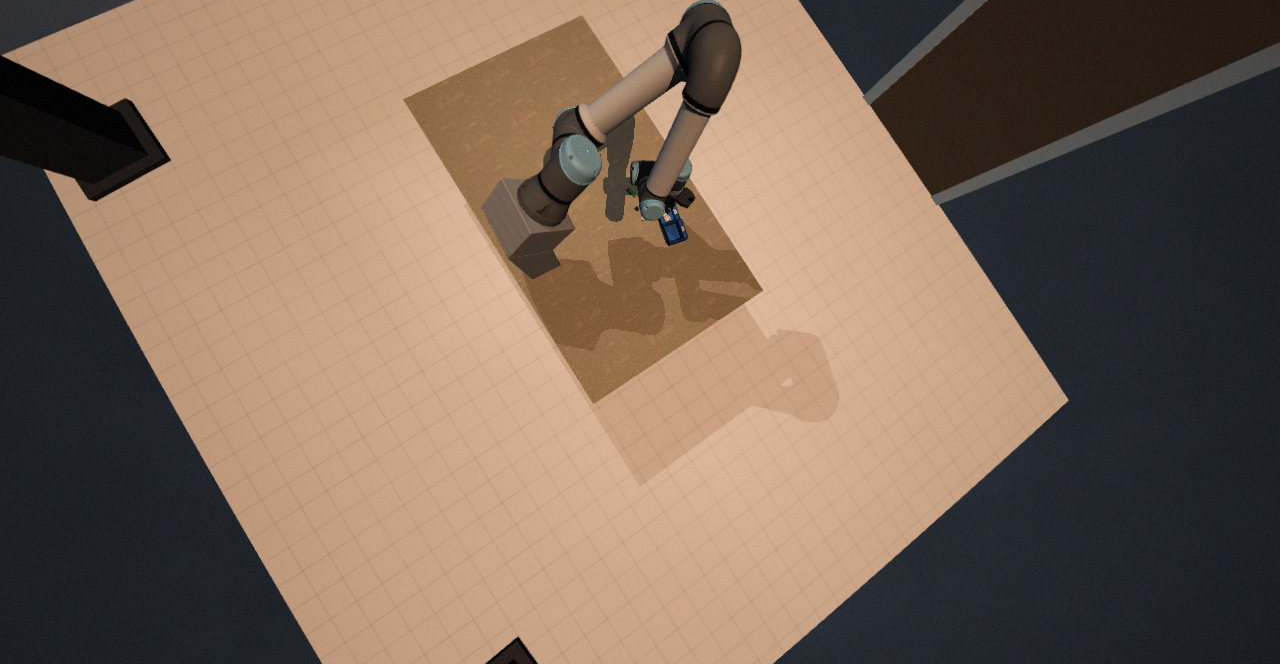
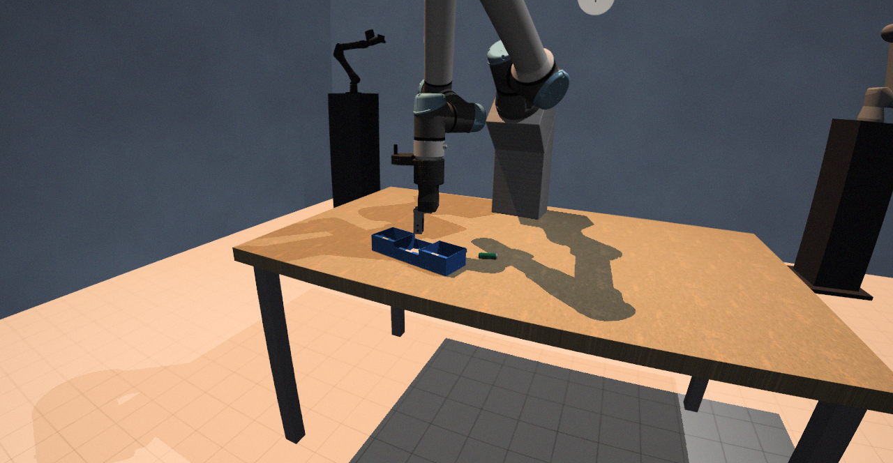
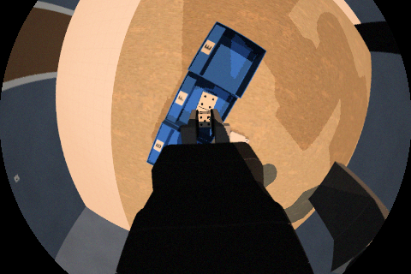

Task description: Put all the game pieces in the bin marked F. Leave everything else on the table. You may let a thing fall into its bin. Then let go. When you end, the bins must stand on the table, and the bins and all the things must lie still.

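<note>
A blue bin (image 1: 673, 230) (image 2: 437, 264) (image 3: 194, 72) with three compartments lies on the wooden table (image 2: 655, 254). Its labels read E, F and B. My gripper (image 2: 417, 228) (image 3: 205, 117) hangs just above the middle compartment and a small pale die with dark dots (image 3: 204, 118) shows between its fingers. A pale spotted game piece (image 3: 207, 101) lies inside that middle compartment, under the fingers. The large end compartment (image 3: 231, 62) looks empty. The third compartment is mostly hidden by my gripper.
A small green cylinder (image 2: 486, 254) lies on the table just right of the bin. A pale piece (image 3: 235, 135) shows beside my fingers on the table, partly hidden. The arm's grey base block (image 2: 521, 167) stands behind the bin.
</note>
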You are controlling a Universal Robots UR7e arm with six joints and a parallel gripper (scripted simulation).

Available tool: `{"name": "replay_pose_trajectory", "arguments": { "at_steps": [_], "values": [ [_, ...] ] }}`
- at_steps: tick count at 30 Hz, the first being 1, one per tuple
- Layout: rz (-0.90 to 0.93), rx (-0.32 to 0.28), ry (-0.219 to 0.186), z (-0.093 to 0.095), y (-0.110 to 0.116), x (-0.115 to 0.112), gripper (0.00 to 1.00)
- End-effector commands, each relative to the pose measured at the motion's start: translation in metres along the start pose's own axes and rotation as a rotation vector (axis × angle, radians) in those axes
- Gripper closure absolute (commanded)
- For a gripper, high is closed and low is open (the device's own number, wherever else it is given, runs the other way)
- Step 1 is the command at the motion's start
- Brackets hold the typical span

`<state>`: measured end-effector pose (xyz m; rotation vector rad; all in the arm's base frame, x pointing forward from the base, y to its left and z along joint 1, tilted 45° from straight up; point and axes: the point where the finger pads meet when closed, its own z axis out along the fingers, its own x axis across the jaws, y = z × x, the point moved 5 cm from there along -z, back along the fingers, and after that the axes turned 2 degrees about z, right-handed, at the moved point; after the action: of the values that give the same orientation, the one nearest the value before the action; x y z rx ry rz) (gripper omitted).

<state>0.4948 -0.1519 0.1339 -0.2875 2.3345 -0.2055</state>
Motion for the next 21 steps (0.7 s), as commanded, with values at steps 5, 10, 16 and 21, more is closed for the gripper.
{"name": "replay_pose_trajectory", "arguments": {
  "at_steps": [5,10,16,21],
  "values": [
    [0.25,0.001,0.007,-0.0002,-0.0004,-0.0007,0.66],
    [0.371,0.002,0.01,-0.0002,-0.0005,-0.0008,0.66],
    [0.523,0.006,0.017,-0.0002,-0.0004,-0.0012,0.66],
    [0.53,0.007,0.018,-0.0002,-0.0004,-0.0013,0.66]
  ]
}}
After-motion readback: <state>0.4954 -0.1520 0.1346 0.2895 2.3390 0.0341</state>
